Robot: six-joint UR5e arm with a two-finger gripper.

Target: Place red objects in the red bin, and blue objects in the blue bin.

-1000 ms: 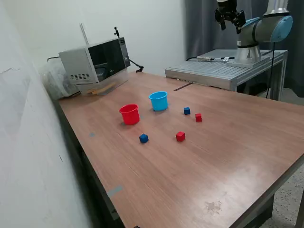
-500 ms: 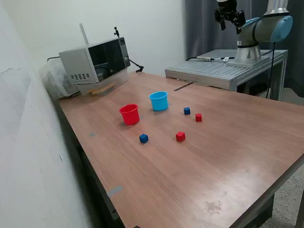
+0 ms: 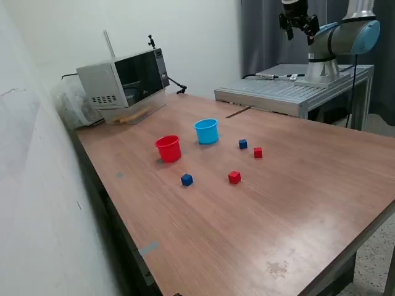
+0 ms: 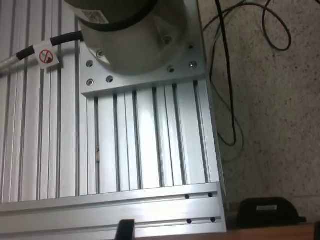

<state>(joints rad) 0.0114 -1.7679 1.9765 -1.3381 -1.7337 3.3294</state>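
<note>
Nothing has moved since a second ago: the arm holds the same pose above its ribbed metal base plate, and every piece on the desk sits where it did.

The gripper hangs high at the top of the exterior view, well apart from all the pieces. It is small and dark against the curtain, but the jaws stand wide open; nothing shows between them.

Down on the desk, the red cup stands upright, and the light-blue cup stands upright just beside it, toward the exterior view's right and a little further back. Neither touches the other.

All four cubes lie on the bare wood, outside both cups. One blue cube rests to the exterior view's right of the light-blue cup, with a red cube close by it. Nearer the camera, a second blue cube lies in front of the red cup, and a second red cube lies to its right in the exterior view, apart from it.

At the far end against the wall sits a microwave.

The wrist view looks straight down on the arm's round foot, bolted to the ribbed plate, with black cables trailing over the speckled floor.
</note>
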